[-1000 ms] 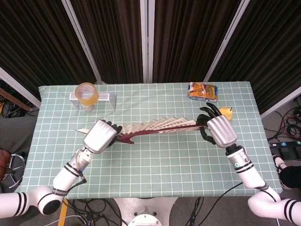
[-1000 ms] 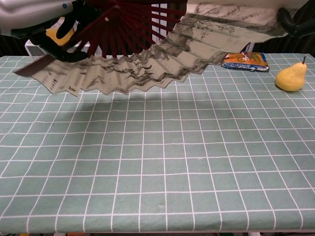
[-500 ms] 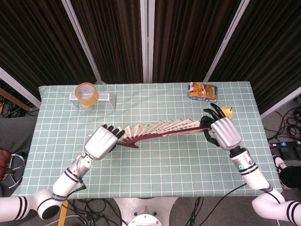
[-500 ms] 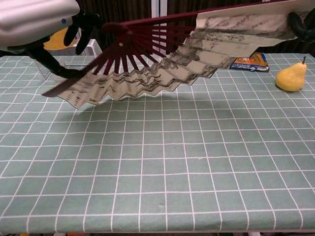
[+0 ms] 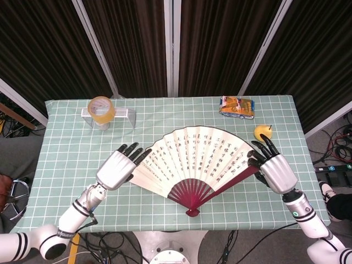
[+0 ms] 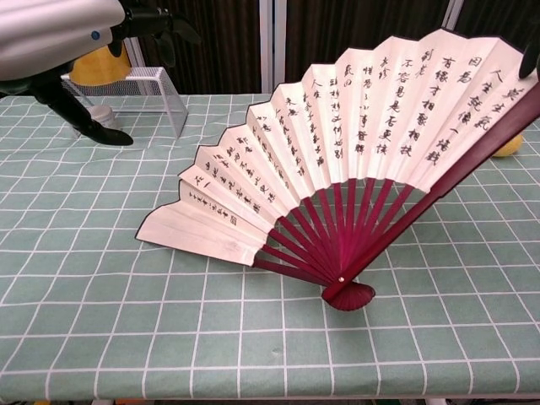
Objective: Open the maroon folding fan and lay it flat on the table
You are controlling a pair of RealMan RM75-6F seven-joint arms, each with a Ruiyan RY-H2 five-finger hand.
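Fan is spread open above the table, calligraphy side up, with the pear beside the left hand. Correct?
Not quite: the pear sits beside the right hand, as the head view shows. The rest holds: the fan is spread open above the table, calligraphy up.

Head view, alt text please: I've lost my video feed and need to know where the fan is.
The maroon folding fan is held spread open above the green checked table, calligraphy side up, pivot toward the near edge. The left hand rests open at its left end; the right hand is at its right guard stick. Behind sit a pear, snack packet and tape roll.
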